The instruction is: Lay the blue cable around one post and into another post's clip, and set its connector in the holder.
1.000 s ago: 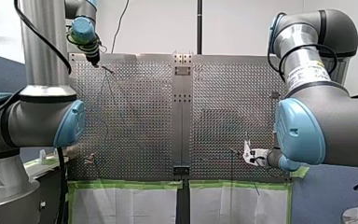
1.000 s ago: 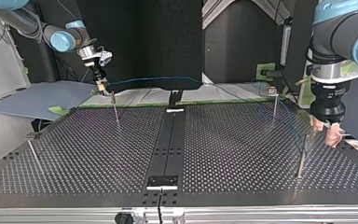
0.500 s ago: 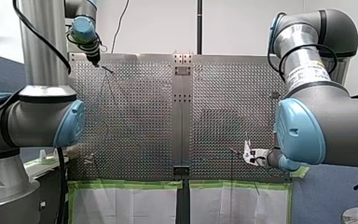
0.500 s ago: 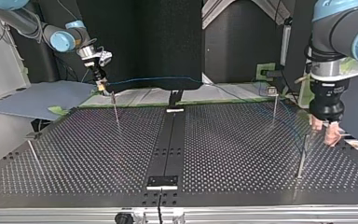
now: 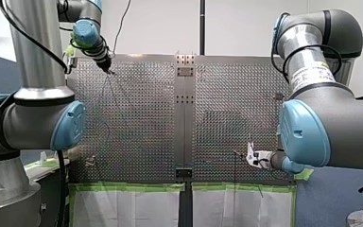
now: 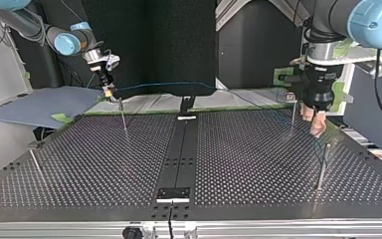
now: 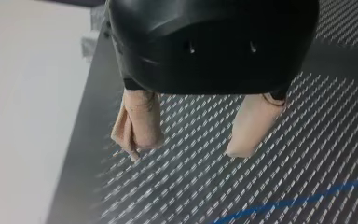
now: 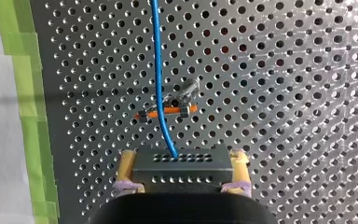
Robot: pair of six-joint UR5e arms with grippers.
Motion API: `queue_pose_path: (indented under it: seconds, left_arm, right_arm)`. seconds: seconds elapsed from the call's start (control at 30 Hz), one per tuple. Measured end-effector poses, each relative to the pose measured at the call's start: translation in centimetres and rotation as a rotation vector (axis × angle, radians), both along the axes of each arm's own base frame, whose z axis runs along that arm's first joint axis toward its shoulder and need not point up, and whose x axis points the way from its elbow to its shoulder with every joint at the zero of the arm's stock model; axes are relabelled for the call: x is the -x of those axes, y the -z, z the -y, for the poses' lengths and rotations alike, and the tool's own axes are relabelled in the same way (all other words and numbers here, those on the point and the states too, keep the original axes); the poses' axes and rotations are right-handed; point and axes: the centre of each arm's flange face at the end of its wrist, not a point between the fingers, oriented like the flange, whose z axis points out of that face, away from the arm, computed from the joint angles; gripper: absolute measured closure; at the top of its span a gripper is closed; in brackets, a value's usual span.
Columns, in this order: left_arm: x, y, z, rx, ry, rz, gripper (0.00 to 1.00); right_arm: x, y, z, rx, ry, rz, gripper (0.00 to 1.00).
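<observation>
right fingers clamped on connector | left fingers spread wide, nothing held | risk: blue cable could be snagged at clip if pulled taut

In the top view, my right claw hangs upper left with the connector in it, over a post. The cable runs rightward along the tabletop's far edge. My left claw hangs upper right.
</observation>
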Motion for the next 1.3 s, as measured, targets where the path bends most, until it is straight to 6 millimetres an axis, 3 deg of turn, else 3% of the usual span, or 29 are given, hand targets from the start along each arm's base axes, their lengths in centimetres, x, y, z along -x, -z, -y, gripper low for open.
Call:
queue_pose_path:
  seconds: [0.27, 0.7, 1.3]
  left_arm:
    - [-0.5, 4.7, 2.3, 0.060, 0.012, -0.048, 0.00]
    - [-3.7, 6.8, 6.4, 0.162, -0.007, 0.004, 0.00]
    - [-5.1, 13.6, 13.4, 0.301, -0.022, 0.016, 0.00]
  right_arm:
    - [-0.1, 0.0, 0.0, 0.001, -0.001, -0.001, 1.00]
    - [-0.1, 0.1, -0.1, -0.004, -0.002, -0.006, 1.00]
    - [0.0, 0.2, -0.4, -0.010, -0.001, -0.032, 1.00]
